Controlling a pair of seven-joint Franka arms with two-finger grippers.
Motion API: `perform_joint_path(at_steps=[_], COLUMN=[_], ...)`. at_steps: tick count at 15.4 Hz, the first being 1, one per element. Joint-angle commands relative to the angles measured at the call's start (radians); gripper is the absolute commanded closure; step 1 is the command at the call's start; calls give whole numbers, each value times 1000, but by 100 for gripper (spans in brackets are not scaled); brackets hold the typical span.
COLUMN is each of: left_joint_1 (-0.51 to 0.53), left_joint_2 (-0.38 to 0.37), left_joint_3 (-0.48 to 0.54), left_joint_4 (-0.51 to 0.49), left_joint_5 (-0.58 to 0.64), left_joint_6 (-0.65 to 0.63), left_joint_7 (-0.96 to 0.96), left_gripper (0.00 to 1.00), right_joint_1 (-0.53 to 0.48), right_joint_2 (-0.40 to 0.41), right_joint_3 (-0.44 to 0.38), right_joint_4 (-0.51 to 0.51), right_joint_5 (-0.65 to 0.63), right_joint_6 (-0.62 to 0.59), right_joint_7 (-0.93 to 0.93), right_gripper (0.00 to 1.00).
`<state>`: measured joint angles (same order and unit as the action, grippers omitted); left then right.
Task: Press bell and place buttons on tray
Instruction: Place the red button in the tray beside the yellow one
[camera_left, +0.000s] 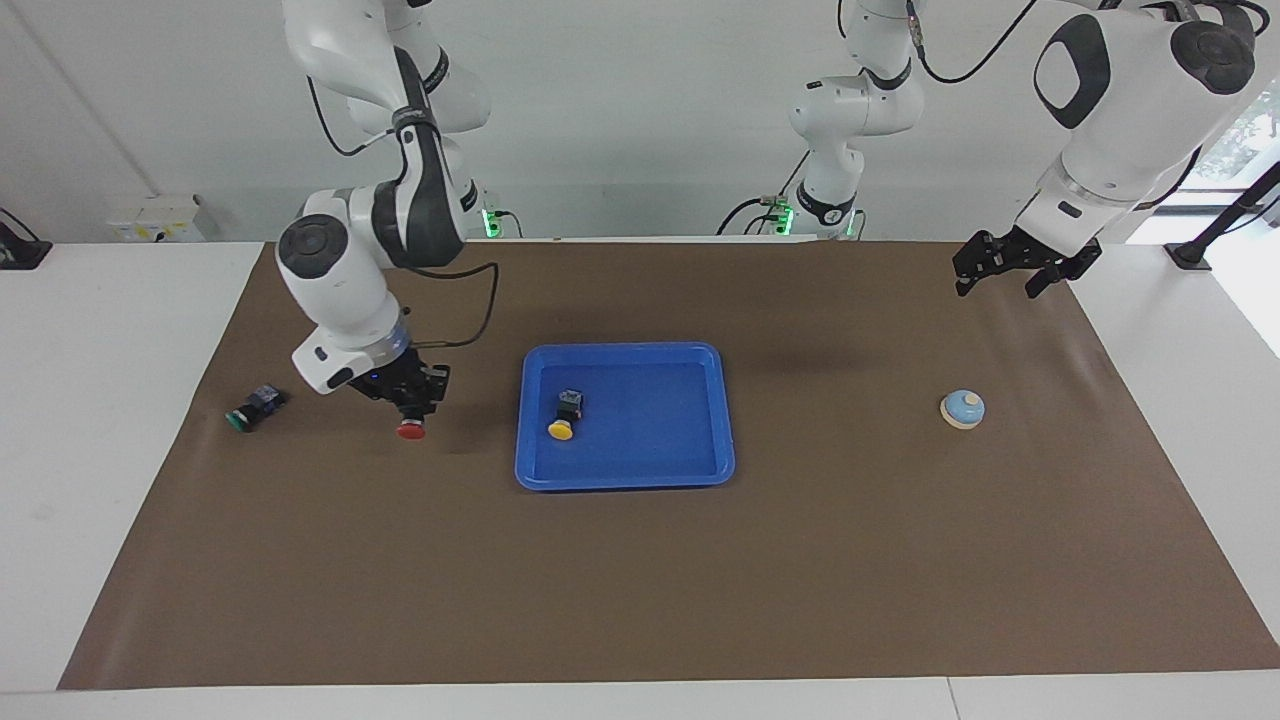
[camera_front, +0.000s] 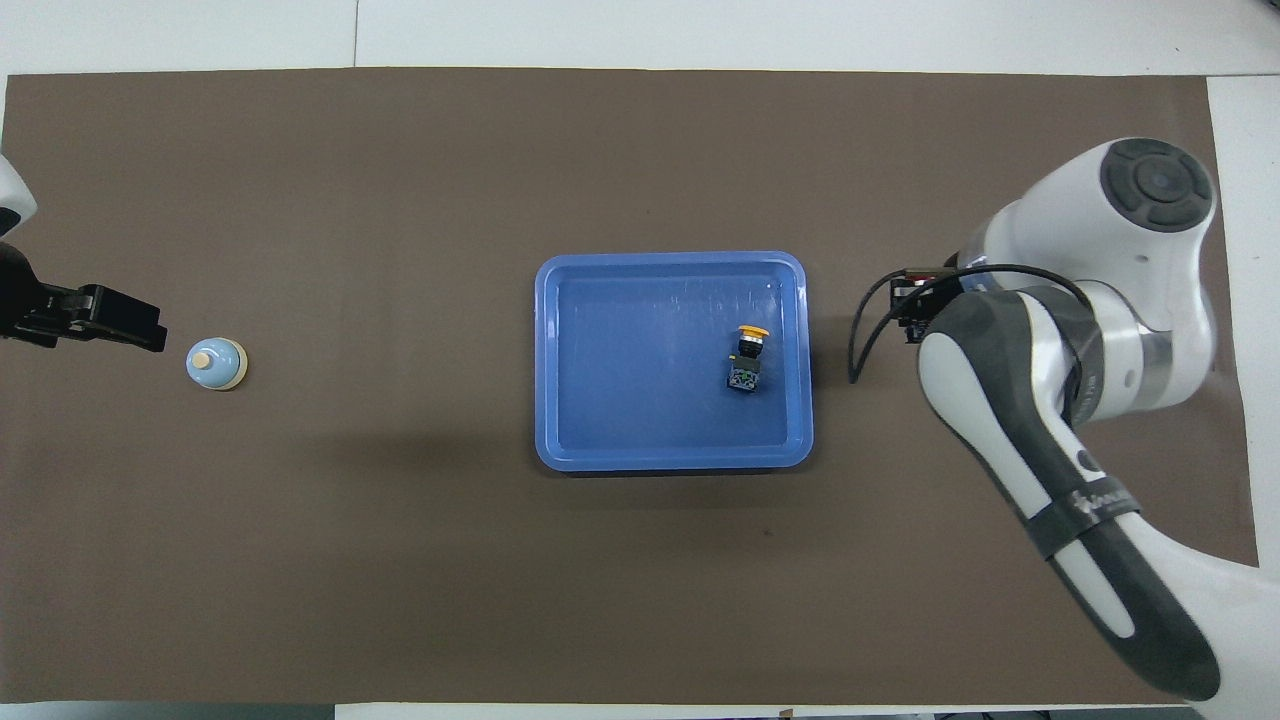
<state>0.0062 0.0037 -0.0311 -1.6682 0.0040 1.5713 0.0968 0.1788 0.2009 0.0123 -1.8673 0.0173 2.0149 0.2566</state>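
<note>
No writing is legible. Landmark: the tray (camera_left: 628, 476), holding the yellow button (camera_left: 563, 421). Right gripper (camera_left: 410, 412) grips the red button (camera_left: 409, 430) aloft beside it; green button (camera_left: 250, 408) lies toward the right arm's end. Left gripper (camera_left: 1012, 270) waits wide open above the mat (camera_left: 640, 590), near the bell (camera_left: 962, 408).
</note>
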Motion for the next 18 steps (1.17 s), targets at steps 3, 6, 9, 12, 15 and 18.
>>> perform_joint_path(at_steps=[3, 6, 9, 12, 15, 18], left_joint_1=[1, 1, 1, 1, 1, 1], left_joint_2=[-13, -13, -13, -13, -13, -13], left_joint_3=[2, 2, 2, 2, 2, 2], left_joint_4=[-1, -1, -1, -1, -1, -1], left_joint_5=[-1, -1, -1, -1, -1, -1], left_joint_6=[-13, -13, -13, -13, -13, -13], left_joint_7=[-8, -8, -8, -8, -8, -8], left_gripper=[0, 0, 0, 0, 0, 0], right_joint_1=[255, 320, 363, 350, 350, 349], right_joint_2=[112, 216, 271, 270, 264, 255], right_joint_3=[-3, -2, -2, -2, -2, -2], right_joint_4=[152, 258, 212, 154, 117, 88], right_joint_5=[10, 15, 13, 10, 12, 16], right_joint_6=[-44, -16, 111, 173, 212, 231], right_joint_7=[319, 408, 418, 414, 414, 450], right_gripper=[100, 100, 100, 100, 100, 90])
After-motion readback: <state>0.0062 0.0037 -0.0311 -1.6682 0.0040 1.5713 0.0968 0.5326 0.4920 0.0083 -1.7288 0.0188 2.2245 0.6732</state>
